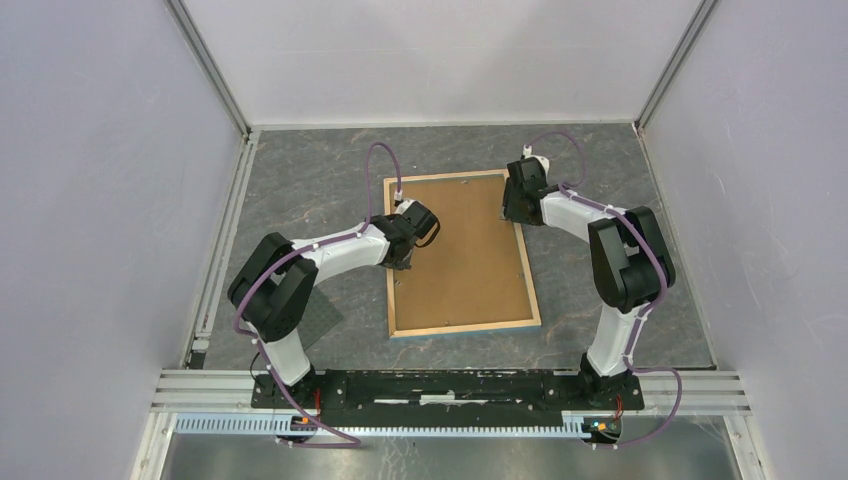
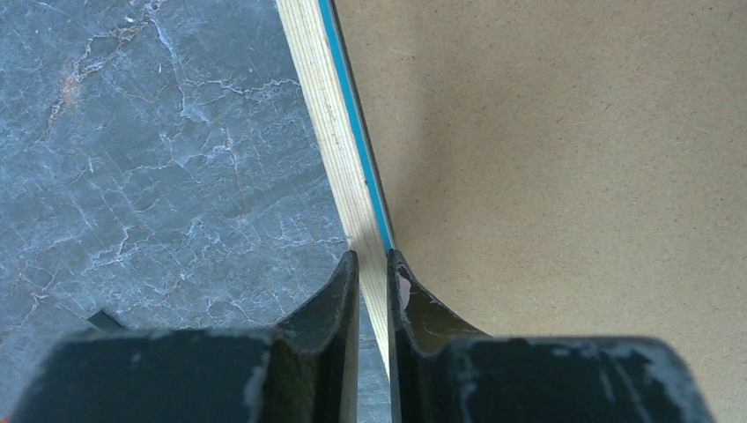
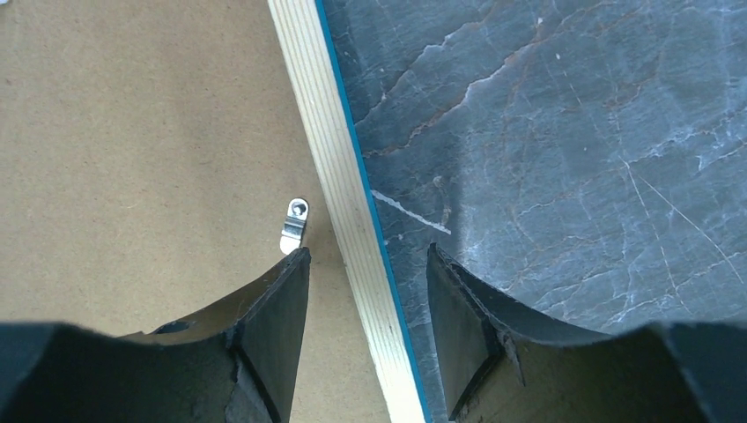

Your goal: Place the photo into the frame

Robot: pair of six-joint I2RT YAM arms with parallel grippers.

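Frame (image 1: pixel 465 327) lying face down, backing board (image 1: pixel 465 260) seated within it; judged thin, stiff and light, best taken by its wooden rails; photo not in view. Left gripper (image 2: pixel 372 260) pinches the frame's left rail; right gripper (image 3: pixel 368 251) straddles its right rail, fingers spread, beside a metal clip (image 3: pixel 294 225); both wrists point down.

1. Frame (image 3: pixel 339 194): pale wood, fine lengthwise grain lines; bright blue edge.
2. Backing board (image 1: pixel 460 250): plain tan-brown; faintly speckled.
3. Table (image 2: pixel 159 176): dark blue-grey marbling; pale veins, rusty at upper left.
4. Clip (image 3: pixel 294 225): shiny silver.
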